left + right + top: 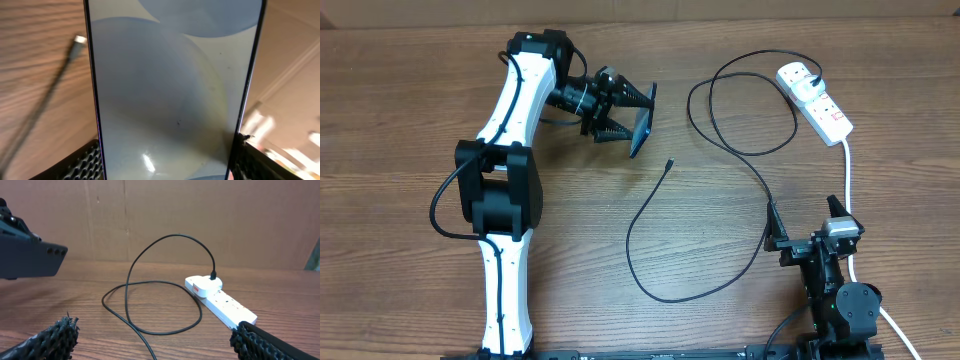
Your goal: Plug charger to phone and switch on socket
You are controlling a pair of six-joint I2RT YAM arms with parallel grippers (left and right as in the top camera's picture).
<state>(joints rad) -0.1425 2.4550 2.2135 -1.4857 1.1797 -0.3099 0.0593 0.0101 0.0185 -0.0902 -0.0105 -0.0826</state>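
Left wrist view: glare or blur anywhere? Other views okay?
Left wrist: phone screen washed out by reflections, with a bright glare spot low down; the charger cable beside it is blurred. Right wrist: socket sharp, near foreground soft. Overhead: even light, sharp.

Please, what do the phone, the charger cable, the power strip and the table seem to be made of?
The phone has a glossy front, probably glass: it shows bright reflections. The charger cable looks like matte black rubber or soft plastic, since it bends in loose loops. The power strip seems to be hard white plastic, smooth with a slight sheen. The table shows brown grain lines: wood or wood-look laminate, I cannot tell which.
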